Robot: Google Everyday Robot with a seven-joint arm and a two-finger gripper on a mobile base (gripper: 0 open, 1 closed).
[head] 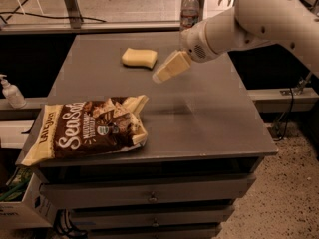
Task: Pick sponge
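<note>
The sponge (139, 58) is a small pale-yellow rounded block lying on the grey table top (199, 113) toward the back, left of centre. My gripper (160, 76), with cream-yellow flat fingers, hangs above the table just right of and slightly nearer than the sponge, tips pointing down-left toward it. It does not touch the sponge and holds nothing. The white arm reaches in from the upper right.
A brown chip bag (87, 128) lies at the front left of the table. A clear water bottle (188, 9) stands at the back edge behind the arm. A soap dispenser (10, 91) stands on a lower ledge at left. Drawers sit below the table top.
</note>
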